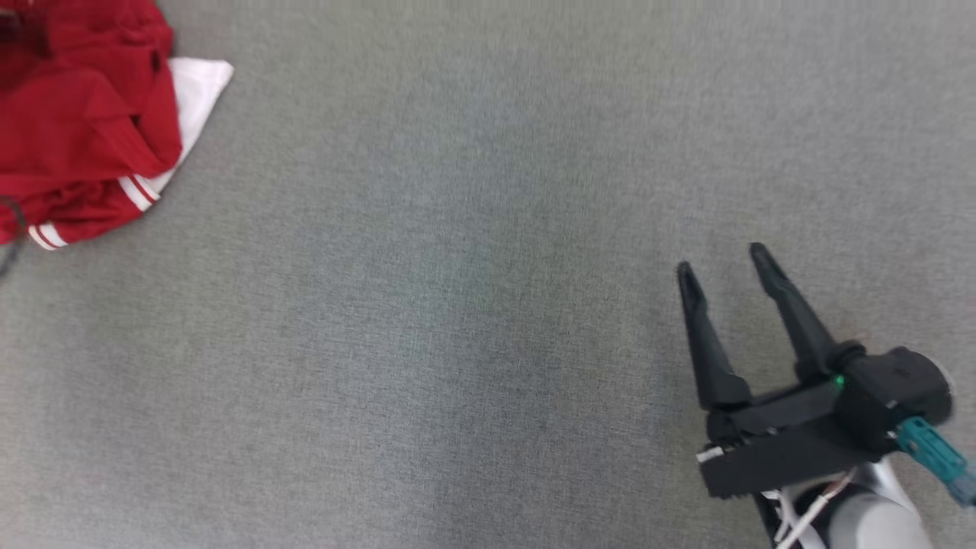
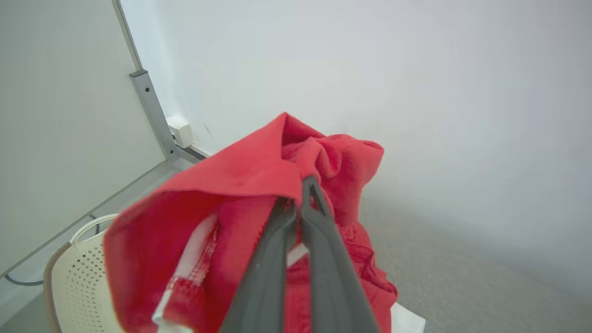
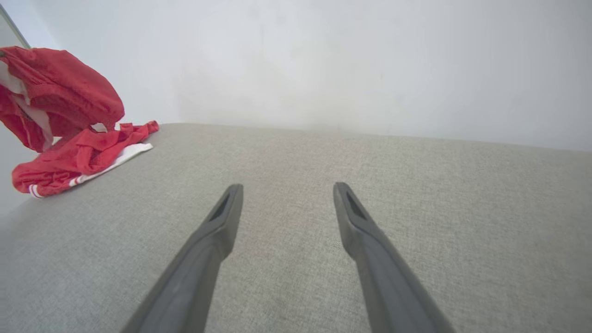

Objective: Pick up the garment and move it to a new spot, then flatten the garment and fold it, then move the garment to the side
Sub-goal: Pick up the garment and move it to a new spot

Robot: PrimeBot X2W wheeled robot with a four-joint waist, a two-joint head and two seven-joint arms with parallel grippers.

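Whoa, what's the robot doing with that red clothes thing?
The robot is starting to pick up the red garment. Its left end effector is pinched shut on a fold of the cloth and holds that part up, while the rest lies crumpled on the grey surface at the robot's far left. Its right end effector is open and holds nothing, out over a bare stretch of the surface. No flattening or folding is done yet.

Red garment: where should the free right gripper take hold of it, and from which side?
Probably the white-striped hem of the garment. It lies flat at the pile's edge, facing the middle of the table, so the open right gripper could slide in low from the robot's right. The left gripper is shut on the raised bunch, so a second hold belongs low and apart from it.
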